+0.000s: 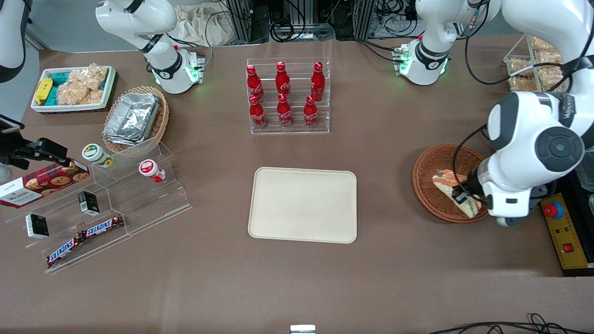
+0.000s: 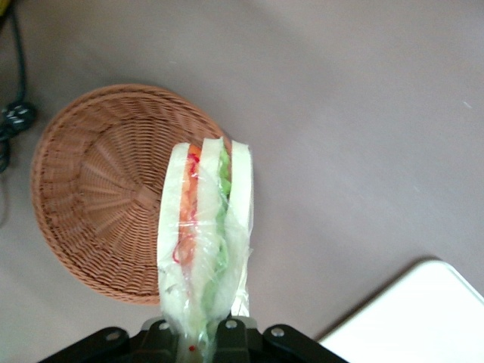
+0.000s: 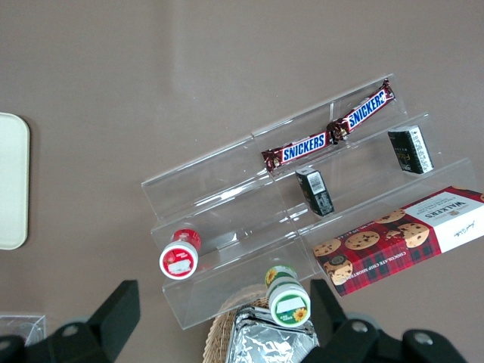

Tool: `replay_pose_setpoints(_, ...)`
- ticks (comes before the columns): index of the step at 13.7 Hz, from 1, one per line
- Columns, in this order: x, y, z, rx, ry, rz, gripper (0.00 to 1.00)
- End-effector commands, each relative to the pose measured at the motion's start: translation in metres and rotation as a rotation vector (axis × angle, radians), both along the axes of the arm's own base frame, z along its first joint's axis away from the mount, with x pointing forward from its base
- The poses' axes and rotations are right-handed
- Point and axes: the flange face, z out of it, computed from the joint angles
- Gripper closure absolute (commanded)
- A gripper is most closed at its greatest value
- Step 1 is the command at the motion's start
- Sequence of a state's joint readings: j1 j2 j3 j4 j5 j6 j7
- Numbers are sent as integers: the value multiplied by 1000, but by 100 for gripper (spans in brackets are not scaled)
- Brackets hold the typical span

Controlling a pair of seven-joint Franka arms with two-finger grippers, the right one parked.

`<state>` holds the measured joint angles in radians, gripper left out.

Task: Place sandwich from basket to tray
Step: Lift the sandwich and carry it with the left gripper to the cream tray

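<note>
The sandwich (image 1: 449,184) is a wrapped wedge of white bread with red, orange and green layers. My left gripper (image 1: 464,195) is shut on its narrow end and holds it over the reddish-brown wicker basket (image 1: 431,169) at the working arm's end of the table. In the left wrist view the sandwich (image 2: 204,227) sticks out from between the fingers of the gripper (image 2: 200,336), lifted above the basket (image 2: 98,197), which has nothing else in it. The cream tray (image 1: 304,204) lies flat at the table's middle with nothing on it; one corner of the tray (image 2: 423,318) shows in the left wrist view.
A yellow box with a red stop button (image 1: 564,232) lies beside the basket. A clear rack of red cola bottles (image 1: 287,95) stands farther from the front camera than the tray. Toward the parked arm's end are an acrylic snack stand (image 1: 100,204), a foil-container basket (image 1: 134,118) and a white bin (image 1: 74,88).
</note>
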<state>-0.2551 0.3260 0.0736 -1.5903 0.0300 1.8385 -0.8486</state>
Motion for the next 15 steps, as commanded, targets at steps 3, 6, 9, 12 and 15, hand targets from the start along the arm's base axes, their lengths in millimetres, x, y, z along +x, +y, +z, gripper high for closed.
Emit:
replay_pose_setpoints(3,19,-124,-44,-39,23,-179,100)
replay_pose_setpoints(6,28,-199,-80,-108,24,-271,100)
replay_pose_setpoints(9,31,-223,-116,-152,-20,-338,100)
replay_pose_setpoints(12,15,-259,-146,-155,-7,-442,100)
replay_pose_setpoints(15,-2,-282,-180,-166,-35,-478,100)
